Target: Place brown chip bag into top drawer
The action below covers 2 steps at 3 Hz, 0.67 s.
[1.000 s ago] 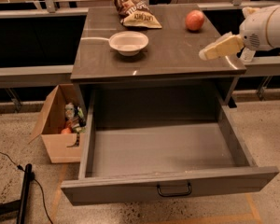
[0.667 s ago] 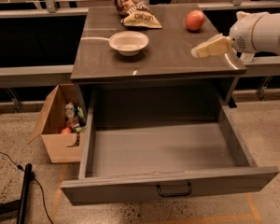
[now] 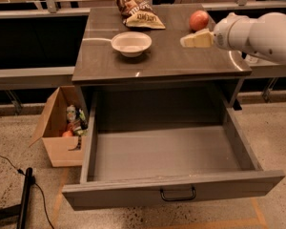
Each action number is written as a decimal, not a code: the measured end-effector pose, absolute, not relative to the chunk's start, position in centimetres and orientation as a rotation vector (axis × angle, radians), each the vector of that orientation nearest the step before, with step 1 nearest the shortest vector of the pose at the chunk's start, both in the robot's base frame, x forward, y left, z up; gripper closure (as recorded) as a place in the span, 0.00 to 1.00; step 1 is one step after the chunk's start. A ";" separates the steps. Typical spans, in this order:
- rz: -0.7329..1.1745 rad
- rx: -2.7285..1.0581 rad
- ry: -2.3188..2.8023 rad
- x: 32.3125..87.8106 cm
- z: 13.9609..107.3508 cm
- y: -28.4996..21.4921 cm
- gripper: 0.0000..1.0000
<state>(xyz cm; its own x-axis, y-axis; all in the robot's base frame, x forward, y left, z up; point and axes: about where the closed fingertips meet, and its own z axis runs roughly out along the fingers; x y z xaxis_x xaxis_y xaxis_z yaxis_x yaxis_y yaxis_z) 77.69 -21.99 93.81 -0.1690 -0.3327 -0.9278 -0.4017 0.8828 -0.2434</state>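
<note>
The brown chip bag (image 3: 137,10) lies crinkled at the back of the grey cabinet top, behind the white bowl (image 3: 131,43). The top drawer (image 3: 171,193) is pulled fully out below, with its black handle (image 3: 178,194) at the front; nothing is inside it. My gripper (image 3: 194,39) reaches in from the right on a white arm and hovers over the right part of the cabinet top, in front of the red-orange apple (image 3: 199,19) and well to the right of the bag. It holds nothing that I can see.
A brown cardboard box (image 3: 60,130) with small items stands on the floor left of the drawer. A black pole base and cable (image 3: 24,202) lie at lower left. Metal shelving rails run behind the cabinet.
My gripper has moved left over the cabinet top, from its right edge to a spot in front of the apple. The bag, bowl and drawer have not moved.
</note>
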 end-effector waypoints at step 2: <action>0.101 -0.521 1.749 85.8 92.5 -18.2 0.00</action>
<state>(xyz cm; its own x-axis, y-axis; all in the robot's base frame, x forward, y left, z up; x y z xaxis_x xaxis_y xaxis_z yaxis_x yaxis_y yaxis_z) 85.79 -18.24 92.51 -0.1524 -0.2884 -0.9453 -0.3957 0.8943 -0.2091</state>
